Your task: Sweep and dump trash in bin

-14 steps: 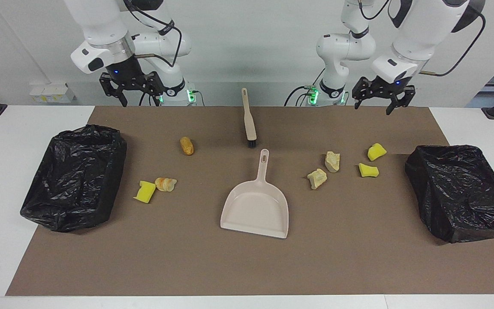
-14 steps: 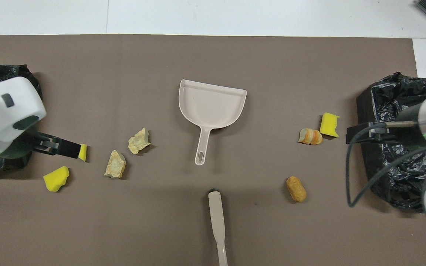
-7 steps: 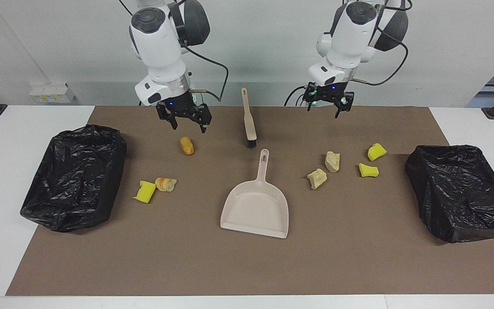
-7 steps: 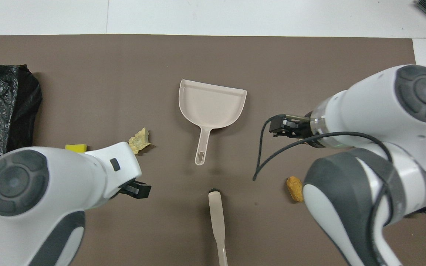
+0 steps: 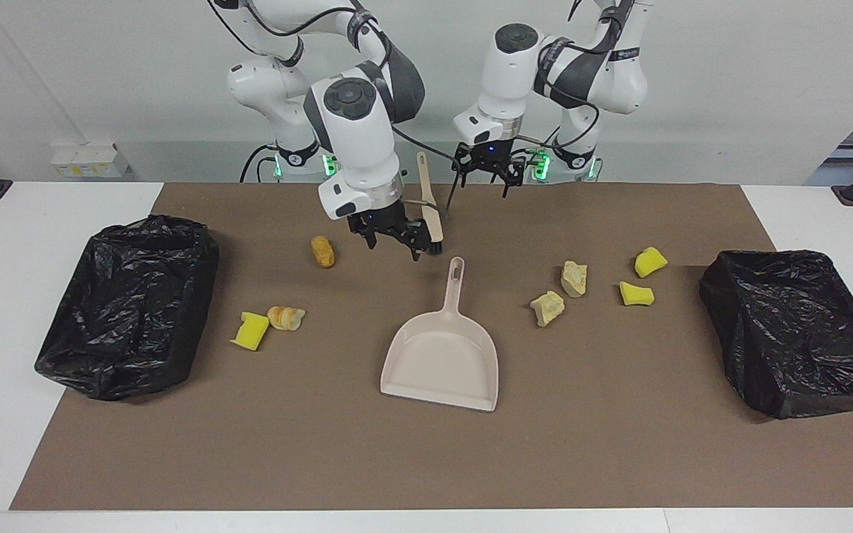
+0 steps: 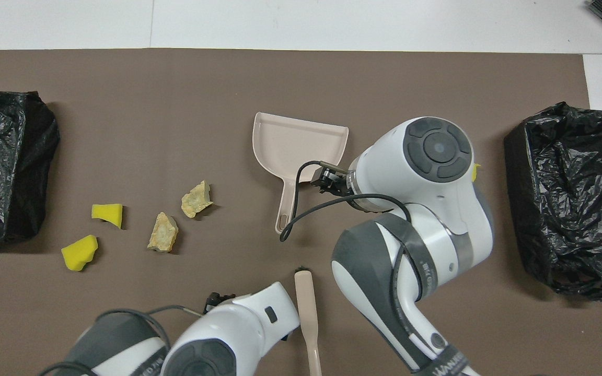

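A beige dustpan (image 5: 445,357) sits at the centre of the facing view on the brown mat (image 5: 426,459), pan mouth toward the bottom of the frame and handle pointing up toward the robots. Just above the handle tip lies a beige brush (image 5: 430,203), its long axis running up and down the frame, dark bristles at the lower end. 2 black-bagged bins flank the mat: one bin (image 5: 130,303) at the frame's left, the other bin (image 5: 793,329) at its right.

The trash is scattered in 2 groups. Left of the dustpan: an orange-brown nugget (image 5: 322,251), its long axis nearly upright in the frame, plus a yellow sponge chunk (image 5: 250,330) touching a cream lump (image 5: 286,317). Right of it: 2 cream lumps (image 5: 548,307) (image 5: 574,278) and 2 yellow chunks (image 5: 636,293) (image 5: 650,261).

The right gripper (image 5: 391,235) hangs over the mat between the nugget and the brush bristles, fingers spread apart and holding nothing. The left gripper (image 5: 484,172) hovers by the brush's upper end, fingers apart, holding nothing.
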Available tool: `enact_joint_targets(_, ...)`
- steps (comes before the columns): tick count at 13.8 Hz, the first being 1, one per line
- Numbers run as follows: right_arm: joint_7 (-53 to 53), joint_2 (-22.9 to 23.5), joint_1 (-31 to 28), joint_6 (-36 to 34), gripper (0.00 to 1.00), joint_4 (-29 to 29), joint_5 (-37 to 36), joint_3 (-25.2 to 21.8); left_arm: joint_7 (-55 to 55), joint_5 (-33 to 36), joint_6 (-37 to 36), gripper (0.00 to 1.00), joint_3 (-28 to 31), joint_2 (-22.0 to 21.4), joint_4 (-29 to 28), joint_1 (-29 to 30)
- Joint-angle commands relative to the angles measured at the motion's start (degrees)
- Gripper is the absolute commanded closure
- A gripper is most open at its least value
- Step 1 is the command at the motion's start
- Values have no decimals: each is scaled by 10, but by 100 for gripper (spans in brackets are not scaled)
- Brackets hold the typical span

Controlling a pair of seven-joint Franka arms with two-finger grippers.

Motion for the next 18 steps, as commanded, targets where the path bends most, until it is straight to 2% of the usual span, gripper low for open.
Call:
enact_joint_targets(1, 62, 45, 23, 41, 0, 20, 7, -3, -73, -1, 70, 0, -17, -15, -60, -46)
enact_joint_targets(4, 125, 110, 58, 39, 0, 72, -1, -4, -143, -1, 92, 0, -73, -7, -61, -47)
enact_joint_targets(8, 138, 140, 84, 41, 0, 74, -32, -4, -210, 16, 114, 0, -104, 12, -61, -47)
enact_joint_targets(10, 141, 151, 84, 38, 0, 101, -32, -4, -250, 46, 120, 0, -108, 24, -61, -47)
enact_joint_targets(11, 152, 157, 84, 35, 4, 111, -34, -3, -265, 55, 129, 0, -112, 26, -62, -48)
enact_joint_targets(12, 154, 161, 86, 35, 15, 113, -39, -4, -267, 55, 130, 0, -112, 32, -61, -48)
enact_joint_targets(14, 155, 160, 86, 34, 48, 110, -36, -3, -267, 55, 131, 0, -112, 32, -62, -48)
enact_joint_targets(15, 154, 160, 84, 34, 52, 110, -36, -3, -268, 55, 132, 0, -112, 32, -62, -48)
enact_joint_targets(18, 154, 167, 85, 32, 52, 110, -32, -3, -277, 55, 140, 0, -112, 33, -62, -48)
